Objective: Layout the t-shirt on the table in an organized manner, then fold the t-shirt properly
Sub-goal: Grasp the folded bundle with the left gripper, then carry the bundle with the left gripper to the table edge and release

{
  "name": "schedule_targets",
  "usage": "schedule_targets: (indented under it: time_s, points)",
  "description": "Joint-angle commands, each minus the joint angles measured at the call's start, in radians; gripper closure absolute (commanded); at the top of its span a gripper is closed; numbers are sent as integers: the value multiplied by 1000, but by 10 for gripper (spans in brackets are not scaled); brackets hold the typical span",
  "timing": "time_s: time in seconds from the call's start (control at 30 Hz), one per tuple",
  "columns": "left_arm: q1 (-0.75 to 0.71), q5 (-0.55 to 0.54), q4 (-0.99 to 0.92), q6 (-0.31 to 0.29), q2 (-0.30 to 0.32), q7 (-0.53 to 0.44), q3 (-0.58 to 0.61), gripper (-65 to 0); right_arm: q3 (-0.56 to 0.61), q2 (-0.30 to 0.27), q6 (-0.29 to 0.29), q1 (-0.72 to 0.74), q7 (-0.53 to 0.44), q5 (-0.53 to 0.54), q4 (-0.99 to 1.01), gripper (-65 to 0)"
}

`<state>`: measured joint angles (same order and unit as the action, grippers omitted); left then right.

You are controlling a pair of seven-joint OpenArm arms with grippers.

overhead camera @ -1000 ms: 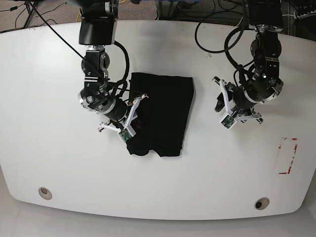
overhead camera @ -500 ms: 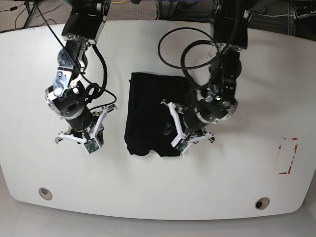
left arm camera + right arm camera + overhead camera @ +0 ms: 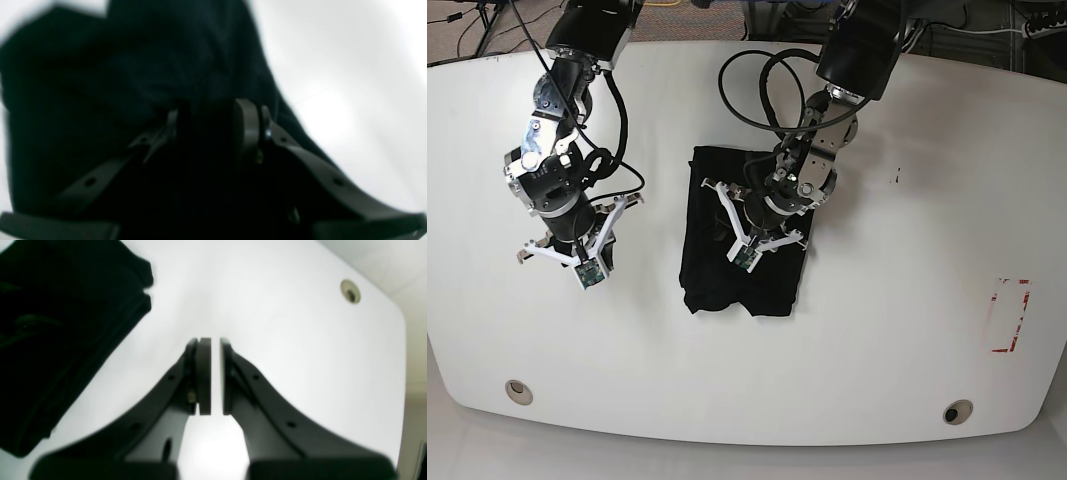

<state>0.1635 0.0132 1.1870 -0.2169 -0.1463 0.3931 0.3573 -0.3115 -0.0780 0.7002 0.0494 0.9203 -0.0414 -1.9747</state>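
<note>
- Left wrist view: the left gripper (image 3: 208, 133) sits low over the t-shirt (image 3: 116, 100), whose black cloth fills the frame from 12 o'clock round to 9 o'clock. The jaws stand partly apart, with dark cloth in and behind the gap between them; the view is too dark and blurred to tell whether any fold is pinched. Bare white table (image 3: 350, 83) shows at 2 to 3 o'clock.
- Right wrist view: the right gripper (image 3: 215, 373) hangs over bare table (image 3: 283, 323), pads drawn almost together with only a thin slit of light between, and nothing in them. The t-shirt (image 3: 50, 340) lies at 9 to 10 o'clock, well apart from the fingertips, in a folded stack with layered edges. A round grommet hole (image 3: 350, 291) sits at 2 o'clock.
- Base view: the t-shirt (image 3: 717, 250) lies folded into a tall dark rectangle at the table's middle. The left gripper (image 3: 752, 235) is on the cloth's centre. The right gripper (image 3: 567, 250) is at 9 o'clock of the shirt, clear of it, above the white table (image 3: 877, 350). A red-outlined mark (image 3: 1009, 315) lies at 4 o'clock, and two grommet holes (image 3: 519, 391) sit near the front edge at 7 and 5 o'clock.
</note>
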Motion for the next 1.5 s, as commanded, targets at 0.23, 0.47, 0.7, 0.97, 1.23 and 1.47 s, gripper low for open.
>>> schedule_targets:
  time_s: [0.23,0.47,0.7,0.97,1.23,1.47]
  points:
    - [-20,-2,-62,-25,115,10,-90,-201,-16,-3,-2,-10,-25,11,-21,-38]
    - [-72,-2,15,-146,254,69,-226,-199,-22,1,-2,-12,-25,13,-21,-38]
    - [-101,-2,86,-269,388,186,-395,-199,-22,1,-2,-10,-25,13,-21,-38]
    - [-147,3,87,-411,541,231,-531,-199,-21,1,-2,-10,-25,13,-21,-38]
    - [-201,0,81,-476,663,231,-636,-200,-22,1,-2,-10,-25,13,-21,-38]
    - [-212,0,4,-481,733,228,-699,-199,-22,1,-2,-13,-25,13,-21,-38]
